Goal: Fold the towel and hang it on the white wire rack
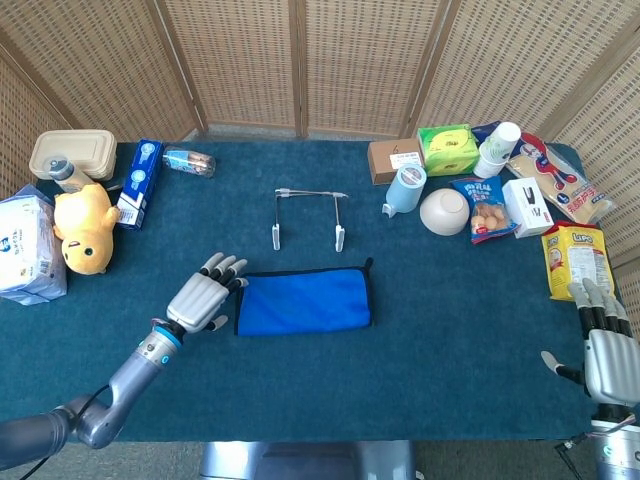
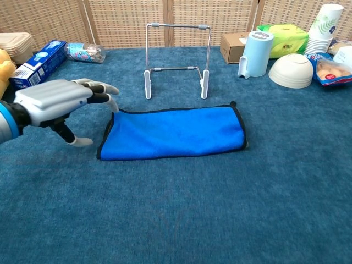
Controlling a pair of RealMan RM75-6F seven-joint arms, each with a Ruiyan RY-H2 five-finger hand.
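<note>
Towel [image 1: 304,301] frame centre, rack [image 1: 307,216] above it; my left hand [image 1: 201,297] left of towel, right hand [image 1: 603,353] lower right.

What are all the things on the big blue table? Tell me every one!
towel: one, blue, flat at table centre
wire rack: one, white, behind towel
plush duck: one, yellow, far left
tissue pack: one, white, left edge
lunch box: one, beige, back left
toothpaste box: one, blue, back left
bowl: one, white, upside down, right
jug: one, pale blue, right
snack bags: several, mixed colours, far right
left hand: grey, fingers spread, beside towel's left end
right hand: grey, open, right edge
</note>
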